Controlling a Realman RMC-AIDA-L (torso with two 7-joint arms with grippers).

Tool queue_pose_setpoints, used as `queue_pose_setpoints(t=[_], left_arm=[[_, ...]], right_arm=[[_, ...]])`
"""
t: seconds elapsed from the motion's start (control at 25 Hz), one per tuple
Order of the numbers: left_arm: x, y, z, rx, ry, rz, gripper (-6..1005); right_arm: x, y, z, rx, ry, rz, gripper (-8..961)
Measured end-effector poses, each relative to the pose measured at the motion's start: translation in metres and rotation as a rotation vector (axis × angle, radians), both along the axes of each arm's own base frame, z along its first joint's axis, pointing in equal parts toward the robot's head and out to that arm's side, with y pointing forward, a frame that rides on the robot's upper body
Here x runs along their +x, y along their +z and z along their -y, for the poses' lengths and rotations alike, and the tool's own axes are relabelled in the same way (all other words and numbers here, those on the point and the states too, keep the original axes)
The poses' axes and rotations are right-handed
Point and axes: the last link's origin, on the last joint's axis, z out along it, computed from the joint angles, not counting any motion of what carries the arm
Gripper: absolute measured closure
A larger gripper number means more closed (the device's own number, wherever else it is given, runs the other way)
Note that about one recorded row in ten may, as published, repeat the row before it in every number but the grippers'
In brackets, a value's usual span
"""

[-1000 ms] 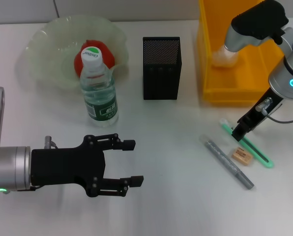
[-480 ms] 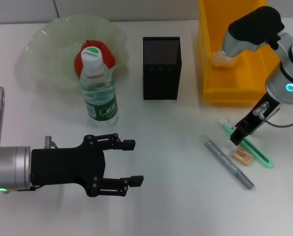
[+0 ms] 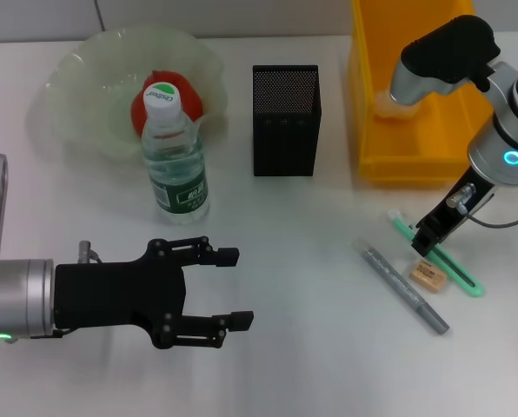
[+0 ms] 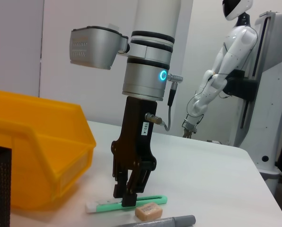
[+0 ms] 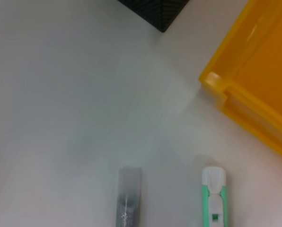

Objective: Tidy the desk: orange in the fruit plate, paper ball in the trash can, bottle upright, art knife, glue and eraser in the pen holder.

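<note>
Nearest the robot, the left gripper hangs low over the white desk, its 2 black fingers spread apart with nothing between them. Off to the right lie 3 small items close together: the grey glue stick on a diagonal, the tan eraser just beside it, and the green art knife on the far side of the eraser. The right gripper stands upright over the art knife; in the left wrist view its fingertips are down at the knife's green body, one on either side, jaws narrowly apart and not visibly clamped on it. The eraser sits just beside those tips, outside the jaws. Farther back, the water bottle stands upright in front of the pale fruit plate, which holds the orange. The black mesh pen holder stands near the middle, and the yellow bin at the far right has the paper ball inside.
</note>
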Motion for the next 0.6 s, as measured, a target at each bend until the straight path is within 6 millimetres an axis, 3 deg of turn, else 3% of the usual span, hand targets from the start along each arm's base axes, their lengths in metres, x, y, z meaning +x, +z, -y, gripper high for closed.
queue_pose_setpoints(t=[0.6], left_arm=[[0.0005,0.0001,0.0001,-0.002,-0.002,0.002,200]], right_arm=[[0.001,-0.0026,0.0016,-0.014,0.008,0.016,686]])
